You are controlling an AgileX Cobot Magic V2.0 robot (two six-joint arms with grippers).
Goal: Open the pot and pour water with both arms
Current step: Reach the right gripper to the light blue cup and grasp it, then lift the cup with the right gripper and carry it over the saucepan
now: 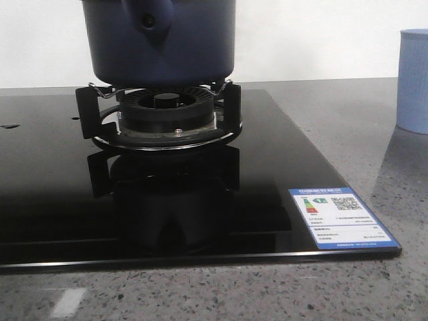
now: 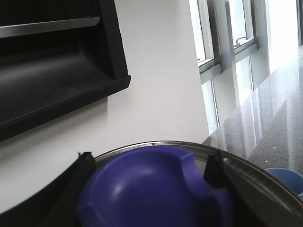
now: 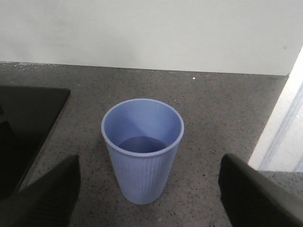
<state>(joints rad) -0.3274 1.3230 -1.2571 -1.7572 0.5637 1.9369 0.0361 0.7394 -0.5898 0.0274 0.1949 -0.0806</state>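
Note:
The dark navy pot [image 1: 160,40] stands on the gas burner [image 1: 160,110], its stubby handle [image 1: 148,20] toward the camera; its top is cut off by the front view's edge. In the left wrist view, my left gripper [image 2: 149,165] is shut on the blue knob [image 2: 151,189] of a glass lid [image 2: 265,182], a finger pressing each side. My right gripper [image 3: 149,163] is open, its fingers spread wide to either side of the pale blue ribbed cup [image 3: 142,156], not touching it. Neither gripper shows in the front view.
The black glass hob [image 1: 267,174] carries an energy label [image 1: 341,217] at its front right corner. The cup [image 1: 412,80] stands on the grey speckled counter to the right of the hob. A dark range hood [image 2: 52,71], a white wall and windows fill the left wrist view.

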